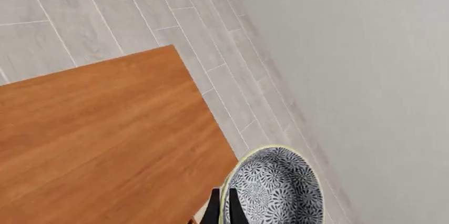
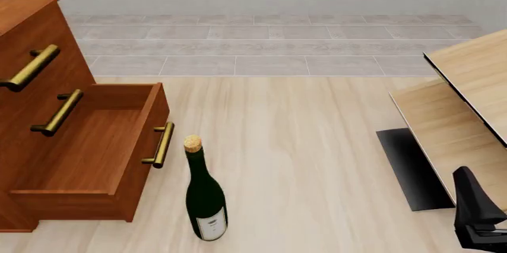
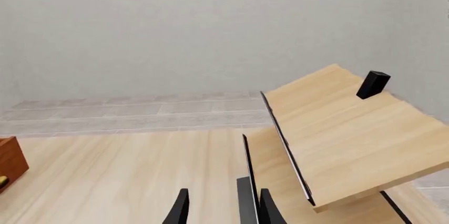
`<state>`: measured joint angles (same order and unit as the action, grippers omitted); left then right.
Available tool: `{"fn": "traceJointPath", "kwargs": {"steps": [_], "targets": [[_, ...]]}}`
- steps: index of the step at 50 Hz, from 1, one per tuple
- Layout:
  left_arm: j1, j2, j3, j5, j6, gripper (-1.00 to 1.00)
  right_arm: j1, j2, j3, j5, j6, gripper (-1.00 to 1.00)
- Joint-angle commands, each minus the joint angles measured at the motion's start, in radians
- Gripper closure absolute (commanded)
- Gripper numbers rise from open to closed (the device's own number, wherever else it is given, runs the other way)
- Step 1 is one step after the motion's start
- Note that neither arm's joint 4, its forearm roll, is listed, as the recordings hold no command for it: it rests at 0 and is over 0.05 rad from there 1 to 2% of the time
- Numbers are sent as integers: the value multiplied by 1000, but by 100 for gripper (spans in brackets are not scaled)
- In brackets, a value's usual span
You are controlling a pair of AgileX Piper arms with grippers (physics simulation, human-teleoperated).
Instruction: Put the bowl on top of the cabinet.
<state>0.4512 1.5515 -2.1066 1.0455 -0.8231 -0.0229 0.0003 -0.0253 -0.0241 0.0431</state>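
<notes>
The bowl, white-grey with a dark speckled pattern, hangs tilted on its side in the left wrist view. My left gripper is shut on its rim, one dark finger on each side of the rim. Beneath and beside it lies the flat reddish-brown top of the cabinet; the bowl hangs past the top's corner, over the tiled floor. In the front view the cabinet stands at the far left with brass handles; bowl and left gripper are out of that view. My right gripper is open and holds nothing.
The cabinet's lower drawer is pulled out. A dark wine bottle stands in front of it. Pale light-wood furniture with a black edge fills the right side, with my right arm below it. A grey wall is close.
</notes>
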Motion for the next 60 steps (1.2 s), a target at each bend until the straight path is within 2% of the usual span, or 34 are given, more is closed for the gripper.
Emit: {"fn": "traceJointPath", "kwargs": {"steps": [1, 4, 7, 9, 10, 11, 12, 15, 17, 18, 21, 27, 35, 39, 42, 52, 53, 60], "targets": [[119, 88, -268, 157, 16, 100, -2, 0, 2, -5, 3, -100], [138, 92, -281, 167, 29, 100, -1, 0, 5, -7, 3, -100], [144, 84, -253, 156, 35, 100, 1, 0, 2, -4, 2, -100], [184, 94, -262, 173, 77, 100, 0, 0, 4, -6, 1, -100], [167, 103, -270, 170, 71, 100, -1, 0, 2, -4, 1, -100], [188, 103, -261, 173, 92, 100, -1, 0, -1, -2, 1, -100], [168, 107, -268, 166, 74, 100, -1, 0, -1, -2, 0, -100], [184, 107, -256, 166, 87, 100, -1, 0, -1, -1, 0, -100], [203, 113, -252, 170, 119, 100, 0, 0, -3, 0, -1, -100], [177, 102, -223, 144, 96, 100, 0, 0, -3, 0, -1, -100], [174, 80, -131, 106, 106, 100, -1, 0, -4, 1, -1, -100], [182, 53, -16, 49, 117, 100, -2, 0, 3, -7, -1, -100], [211, 47, 36, 30, 151, 100, 1, 0, 3, -5, -1, -100], [205, 48, 44, 28, 156, 100, 2, 0, 5, -6, -2, -100], [207, 61, 17, 50, 165, 100, 3, 0, -3, 2, -2, -100], [226, 45, 102, 7, 186, 100, 6, 0, -8, 10, -4, -100], [222, 37, 135, -10, 184, 100, 6, 0, -5, 7, -4, -100], [222, 30, 208, -51, 189, 100, 7, 0, -8, 10, -4, -100]]}}
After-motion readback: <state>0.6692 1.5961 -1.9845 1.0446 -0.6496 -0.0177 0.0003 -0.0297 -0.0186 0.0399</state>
